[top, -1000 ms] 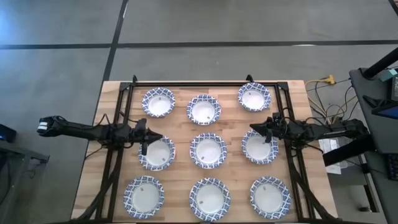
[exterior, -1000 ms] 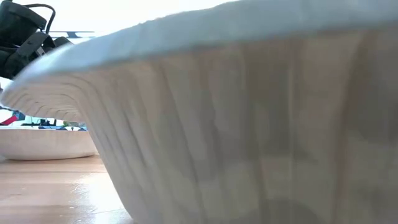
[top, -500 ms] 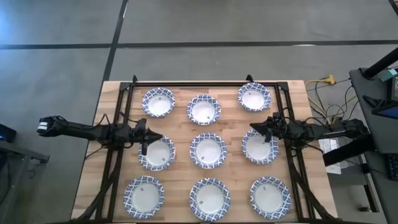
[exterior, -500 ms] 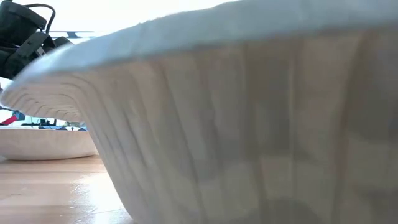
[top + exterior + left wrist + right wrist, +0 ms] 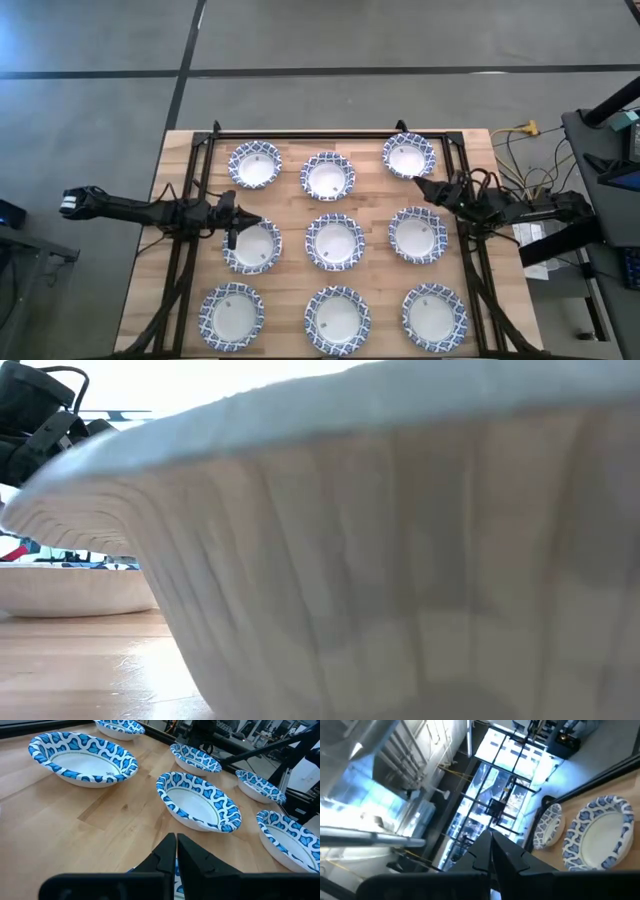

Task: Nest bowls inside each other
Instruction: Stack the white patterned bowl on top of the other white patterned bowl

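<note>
Nine bowls spread in a three-by-three grid on the wooden worktop (image 5: 290,205), none nested, each apart from its neighbours. Far row: far-left bowl (image 5: 254,165), far-middle bowl (image 5: 328,177), far-right bowl (image 5: 409,156). Middle row: middle-left bowl (image 5: 252,246), centre bowl (image 5: 334,242), middle-right bowl (image 5: 419,236). Near row: near-left bowl (image 5: 231,315), near-middle bowl (image 5: 337,318), near-right bowl (image 5: 435,315). All upright, white inside and outside, blue-and-white pattern on rim.

In the low view, one bowl's pale fluted wall (image 5: 400,580) fills almost the whole picture, with a second bowl (image 5: 75,588) farther back on the wood.

Left gripper (image 5: 233,225) at the far-left edge of the middle-left bowl, over its rim, reaching in from the worktop's left side. Fingers pressed together in the left wrist view (image 5: 176,851), with a sliver of blue pattern visible just under them; whether the rim is actually pinched, not clear. Beyond the fingertips in that view, several bowls laid out across the wood.

Right gripper (image 5: 424,187) between the far-right bowl and the middle-right bowl, near the worktop's right side, touching neither so far as can be seen, tilted upward. Fingers together and empty in the right wrist view (image 5: 491,847), pointed mostly at the room beyond, with two bowls off to one side.

Black frame rails (image 5: 330,135) along the worktop's far edge and sides.
</note>
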Available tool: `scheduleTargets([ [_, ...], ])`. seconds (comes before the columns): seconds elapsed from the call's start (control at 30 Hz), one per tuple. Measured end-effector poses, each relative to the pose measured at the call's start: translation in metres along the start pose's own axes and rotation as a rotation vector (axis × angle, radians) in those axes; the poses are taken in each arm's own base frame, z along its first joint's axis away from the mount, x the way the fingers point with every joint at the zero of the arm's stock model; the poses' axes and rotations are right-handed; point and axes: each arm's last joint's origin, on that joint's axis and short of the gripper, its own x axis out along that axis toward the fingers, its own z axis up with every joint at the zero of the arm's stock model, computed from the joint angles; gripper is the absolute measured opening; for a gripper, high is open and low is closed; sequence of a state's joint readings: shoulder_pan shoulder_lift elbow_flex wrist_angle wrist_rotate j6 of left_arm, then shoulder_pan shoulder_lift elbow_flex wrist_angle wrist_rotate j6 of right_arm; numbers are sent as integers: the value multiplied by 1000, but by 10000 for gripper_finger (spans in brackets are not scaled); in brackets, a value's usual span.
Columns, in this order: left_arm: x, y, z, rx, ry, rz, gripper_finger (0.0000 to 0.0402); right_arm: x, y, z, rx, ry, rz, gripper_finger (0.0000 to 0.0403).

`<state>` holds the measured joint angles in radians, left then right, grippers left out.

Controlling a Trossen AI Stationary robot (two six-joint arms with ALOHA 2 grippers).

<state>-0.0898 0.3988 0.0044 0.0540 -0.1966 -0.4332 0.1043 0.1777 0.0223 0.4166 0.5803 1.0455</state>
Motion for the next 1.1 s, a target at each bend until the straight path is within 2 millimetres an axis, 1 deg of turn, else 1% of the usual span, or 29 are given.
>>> scheduleTargets([
  [0.2,0,0,0,2,0,1,0,1,0,-2,28,24,6,9],
  [0.47,0,0,0,2,-1,1,0,2,9,-7,99,118,116,9],
  [0.63,0,0,0,-7,-5,0,0,3,9,-12,41,147,113,9],
  [0.7,0,-2,4,-83,-38,-18,0,4,7,-14,26,157,97,9],
  [0.87,-3,-9,22,-550,-195,-153,0,7,3,-18,22,168,51,9],
  [0.9,-4,-10,26,-592,-238,-171,0,8,2,-19,28,164,39,9],
  [1.0,-9,-12,38,-649,-398,-178,0,9,0,-19,36,117,-5,9],
  [1.1,-15,-12,49,-708,-569,-170,0,9,-1,-18,-15,70,-27,9],
])
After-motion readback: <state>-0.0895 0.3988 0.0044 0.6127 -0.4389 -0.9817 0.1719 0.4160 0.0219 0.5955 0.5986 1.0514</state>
